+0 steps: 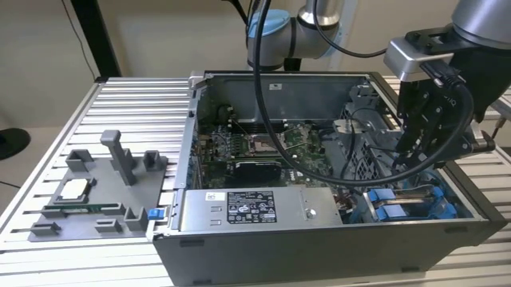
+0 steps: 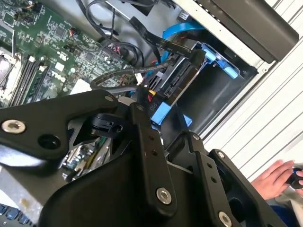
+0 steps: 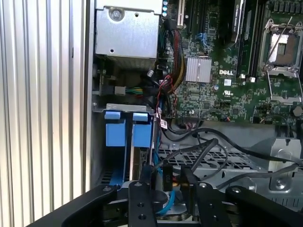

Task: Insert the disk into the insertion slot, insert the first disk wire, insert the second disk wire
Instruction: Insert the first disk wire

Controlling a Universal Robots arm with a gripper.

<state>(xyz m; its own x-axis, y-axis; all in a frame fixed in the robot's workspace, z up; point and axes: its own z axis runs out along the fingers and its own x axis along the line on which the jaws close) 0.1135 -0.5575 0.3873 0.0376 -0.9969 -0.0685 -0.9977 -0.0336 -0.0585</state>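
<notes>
gripper (image 3: 166, 172) narrow, closed on black disk wire connector (image 3: 168, 178) | disk (image 2: 182, 78) seated in insertion slot (image 1: 408, 203), PC case (image 1: 319, 245) corner, exterior view's right | risk, judged: tilted connector jams at the disk's socket; loose cables (image 3: 208, 142) snag the linkage

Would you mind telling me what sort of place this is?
Probably a robotics lab bench for PC assembly: an open computer case sits on a ribbed metal table, a grey parts fixture lies beside it, and a robot arm reaches into the case.
</notes>
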